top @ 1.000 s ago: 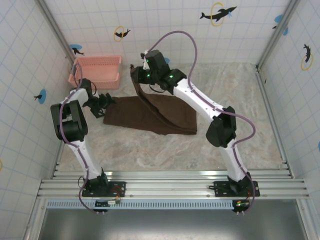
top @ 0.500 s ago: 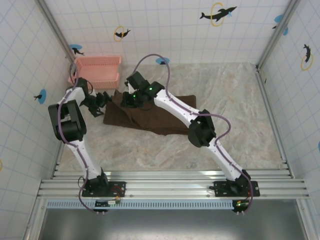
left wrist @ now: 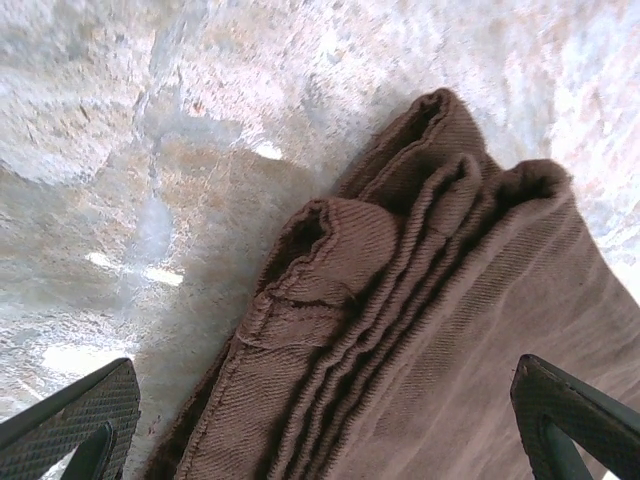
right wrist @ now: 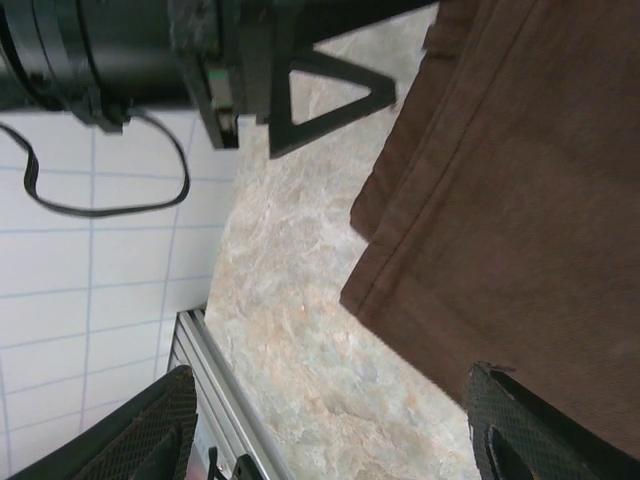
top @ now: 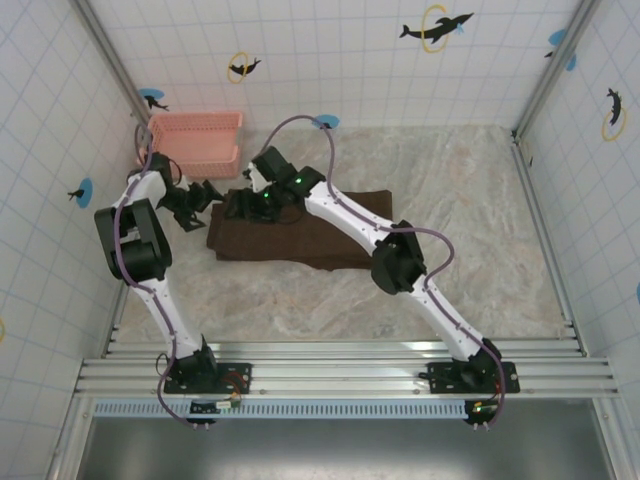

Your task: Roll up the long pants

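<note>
The long pants (top: 310,238) lie folded flat as a dark brown band across the middle of the table. My left gripper (top: 207,196) hovers open at their left end. In the left wrist view the stacked folded edges of the pants (left wrist: 400,300) lie below my left gripper (left wrist: 325,440), whose fingers (left wrist: 80,420) stand wide apart. My right gripper (top: 240,205) sits low over the same left end, also open. From the right wrist I see a corner of the pants (right wrist: 520,200) beside my right gripper (right wrist: 330,430), with bare table between its fingertips (right wrist: 140,430).
A pink basket (top: 195,140) stands at the back left, close behind the left arm. Tiled walls (top: 60,150) enclose the table on three sides. A metal rail (right wrist: 215,380) runs along the table's edge. The left arm's gripper (right wrist: 300,80) shows close by in the right wrist view.
The right arm swung left and down, laying the lifted pants leg over the rest, then opened and let the cloth go. The left gripper shifted slightly and stayed open.
</note>
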Available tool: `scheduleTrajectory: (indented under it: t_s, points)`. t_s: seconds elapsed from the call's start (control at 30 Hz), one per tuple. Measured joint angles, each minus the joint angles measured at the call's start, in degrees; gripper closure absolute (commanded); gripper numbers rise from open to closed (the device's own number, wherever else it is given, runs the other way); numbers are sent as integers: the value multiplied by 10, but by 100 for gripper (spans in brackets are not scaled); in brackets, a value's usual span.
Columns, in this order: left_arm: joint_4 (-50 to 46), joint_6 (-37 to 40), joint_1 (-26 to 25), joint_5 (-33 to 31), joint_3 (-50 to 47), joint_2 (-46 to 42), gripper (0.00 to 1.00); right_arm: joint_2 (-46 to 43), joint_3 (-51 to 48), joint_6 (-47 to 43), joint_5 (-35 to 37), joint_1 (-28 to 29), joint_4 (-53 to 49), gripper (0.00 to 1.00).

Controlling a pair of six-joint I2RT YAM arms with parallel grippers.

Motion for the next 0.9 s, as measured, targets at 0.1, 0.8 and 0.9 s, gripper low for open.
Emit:
scheduleTrajectory:
  t_s: [0.1,0.8,0.9]
  points:
    - [-12,16,1,-3,23,-1,3,-45,-53,-24,17,-43,-8,26]
    - [-10,-9,-182,-120,-87,-66,3,-336,-542,-305,193,-302,-147,26]
    - [-14,-13,-211,-138,-65,-56,3,-336,-586,-318,189,-322,-137,27]
